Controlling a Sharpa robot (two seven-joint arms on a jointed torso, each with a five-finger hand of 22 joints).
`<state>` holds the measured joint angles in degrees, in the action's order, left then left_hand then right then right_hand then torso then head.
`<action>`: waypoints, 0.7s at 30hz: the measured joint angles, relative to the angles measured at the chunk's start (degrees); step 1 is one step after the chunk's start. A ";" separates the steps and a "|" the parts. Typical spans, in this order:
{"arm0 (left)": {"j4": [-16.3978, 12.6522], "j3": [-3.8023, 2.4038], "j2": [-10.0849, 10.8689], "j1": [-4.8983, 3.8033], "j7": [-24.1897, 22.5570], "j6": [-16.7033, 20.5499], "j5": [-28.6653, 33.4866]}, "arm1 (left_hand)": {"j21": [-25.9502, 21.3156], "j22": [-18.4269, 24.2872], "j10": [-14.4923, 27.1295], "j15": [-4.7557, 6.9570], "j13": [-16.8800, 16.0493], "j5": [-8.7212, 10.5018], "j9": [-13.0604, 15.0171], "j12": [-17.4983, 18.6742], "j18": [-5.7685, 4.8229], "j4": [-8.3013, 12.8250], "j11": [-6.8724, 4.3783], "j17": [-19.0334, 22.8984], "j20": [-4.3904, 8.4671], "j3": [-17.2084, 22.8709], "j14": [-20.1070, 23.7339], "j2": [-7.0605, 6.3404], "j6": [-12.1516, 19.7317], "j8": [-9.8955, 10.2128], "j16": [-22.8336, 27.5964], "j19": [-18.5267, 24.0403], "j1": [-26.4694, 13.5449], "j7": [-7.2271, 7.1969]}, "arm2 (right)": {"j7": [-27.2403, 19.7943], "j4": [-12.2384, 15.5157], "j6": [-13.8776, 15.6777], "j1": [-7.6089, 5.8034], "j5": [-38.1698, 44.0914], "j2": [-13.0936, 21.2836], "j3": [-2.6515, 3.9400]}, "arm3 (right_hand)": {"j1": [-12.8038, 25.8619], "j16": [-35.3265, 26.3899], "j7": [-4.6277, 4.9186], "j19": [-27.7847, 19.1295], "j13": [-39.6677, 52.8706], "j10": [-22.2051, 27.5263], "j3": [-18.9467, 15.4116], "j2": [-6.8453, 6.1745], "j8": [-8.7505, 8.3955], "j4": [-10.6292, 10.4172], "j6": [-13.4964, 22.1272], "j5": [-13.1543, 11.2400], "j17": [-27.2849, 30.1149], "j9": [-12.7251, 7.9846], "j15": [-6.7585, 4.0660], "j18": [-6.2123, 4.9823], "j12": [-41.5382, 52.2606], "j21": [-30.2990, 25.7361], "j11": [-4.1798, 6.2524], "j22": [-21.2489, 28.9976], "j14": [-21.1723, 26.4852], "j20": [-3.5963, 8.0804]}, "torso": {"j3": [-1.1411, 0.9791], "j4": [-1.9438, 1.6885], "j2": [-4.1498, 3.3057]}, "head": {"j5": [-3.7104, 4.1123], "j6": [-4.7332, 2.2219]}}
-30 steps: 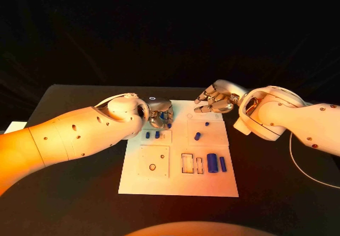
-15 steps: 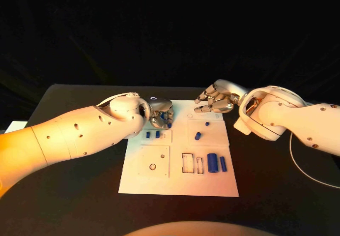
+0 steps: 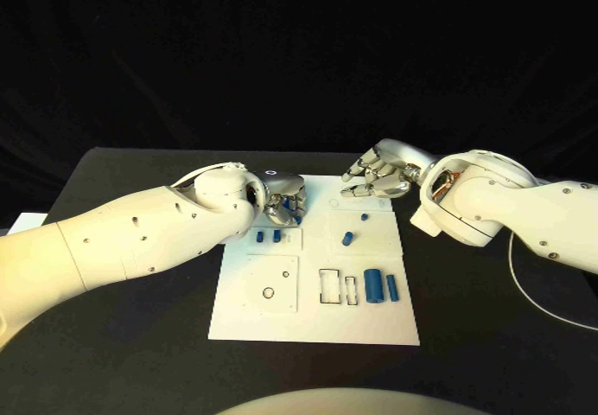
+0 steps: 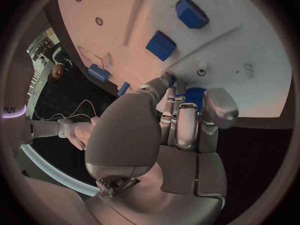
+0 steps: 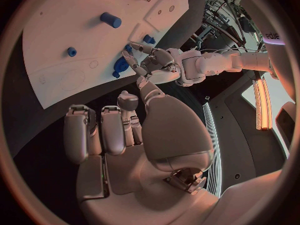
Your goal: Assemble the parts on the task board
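Observation:
The white task board (image 3: 312,320) lies mid-table. My left hand (image 3: 281,197) hovers over its far left corner, fingers curled around a small blue part (image 3: 290,206); the left wrist view shows that blue part (image 4: 194,92) pinched between thumb and fingers. Two small blue parts (image 3: 268,235) sit just nearer than this hand. My right hand (image 3: 380,177) hangs above the board's far right corner, fingers curled in, nothing in them. The right wrist view shows its fingers (image 5: 94,130) bent against the black table and the left hand (image 5: 153,62) beyond.
More blue parts rest on the board: a peg (image 3: 349,239), a small one (image 3: 363,218), a thick cylinder (image 3: 372,285) and a thinner bar (image 3: 391,288) beside rectangular slots (image 3: 330,288). Round holes (image 3: 268,293) mark the near left panel. Black table (image 3: 137,337) surrounds the board.
The blue part in my left hand has risen slightly toward the palm. My right hand stays where it was.

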<state>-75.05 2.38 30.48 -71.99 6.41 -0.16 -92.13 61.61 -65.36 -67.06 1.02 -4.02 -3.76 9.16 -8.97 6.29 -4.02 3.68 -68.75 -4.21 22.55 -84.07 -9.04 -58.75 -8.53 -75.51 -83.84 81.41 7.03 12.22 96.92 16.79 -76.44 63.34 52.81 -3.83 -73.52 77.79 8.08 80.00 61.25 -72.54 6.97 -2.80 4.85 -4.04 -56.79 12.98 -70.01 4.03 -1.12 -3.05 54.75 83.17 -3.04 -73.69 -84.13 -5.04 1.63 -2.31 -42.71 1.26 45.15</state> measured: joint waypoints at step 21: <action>0.12 0.04 -0.22 0.10 0.20 -0.03 0.72 | 1.63 -1.76 -3.92 0.77 -0.45 0.54 -0.30 0.54 0.00 2.87 -1.04 0.37 0.21 3.97 0.05 2.13 -4.12 0.15 0.00 -0.21 1.50 -0.60 | 0.00 -0.09 -0.01 0.00 0.00 -0.13 0.00 | 0.00 0.00 0.00 0.00 0.00 0.00 0.00 0.00 0.00 0.00 0.00 0.00 0.00 0.00 0.00 0.00 0.00 0.00 0.00 0.00 0.00 0.00 | 0.00 0.01 0.02 | 0.04 0.17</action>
<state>-74.92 2.42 30.26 -71.89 6.61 -0.19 -91.41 63.24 -67.12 -70.98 1.79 -4.47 -3.23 8.86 -8.43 6.29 -1.14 2.64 -68.38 -4.00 26.53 -84.03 -6.92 -62.87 -8.39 -75.51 -84.05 82.90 6.43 12.22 96.84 16.77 -76.44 63.34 52.68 -3.83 -73.52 77.79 8.08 80.00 61.25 -72.54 6.97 -2.80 4.85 -4.03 -56.79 12.98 -70.01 4.03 -1.12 -3.05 54.75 83.18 -3.04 -73.69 -84.13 -5.04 1.63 -2.30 -42.69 1.30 45.32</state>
